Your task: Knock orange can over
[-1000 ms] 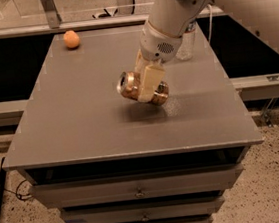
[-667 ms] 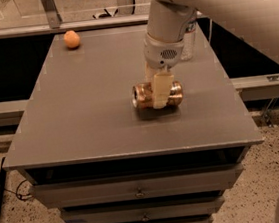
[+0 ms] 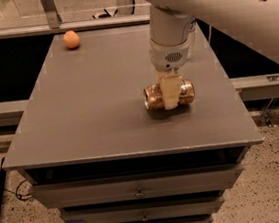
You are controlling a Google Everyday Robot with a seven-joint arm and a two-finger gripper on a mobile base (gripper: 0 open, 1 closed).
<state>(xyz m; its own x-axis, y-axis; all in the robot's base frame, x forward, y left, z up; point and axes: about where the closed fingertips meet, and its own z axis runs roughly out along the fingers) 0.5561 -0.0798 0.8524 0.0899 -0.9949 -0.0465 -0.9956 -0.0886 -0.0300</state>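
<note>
The orange can (image 3: 154,96) lies on its side on the grey table (image 3: 94,113), right of centre, its long axis running left to right. My gripper (image 3: 170,93) comes down from above on the white arm (image 3: 171,34) and its pale fingers (image 3: 170,89) straddle the can's middle, opening around it.
A small round orange fruit (image 3: 71,39) sits at the table's far left corner. The table's front edge is close below the can, with drawers (image 3: 138,189) under it. Dark gaps flank the table left and right.
The can went from tilted in the gripper to lying flat on the table. The gripper moved right and down with it.
</note>
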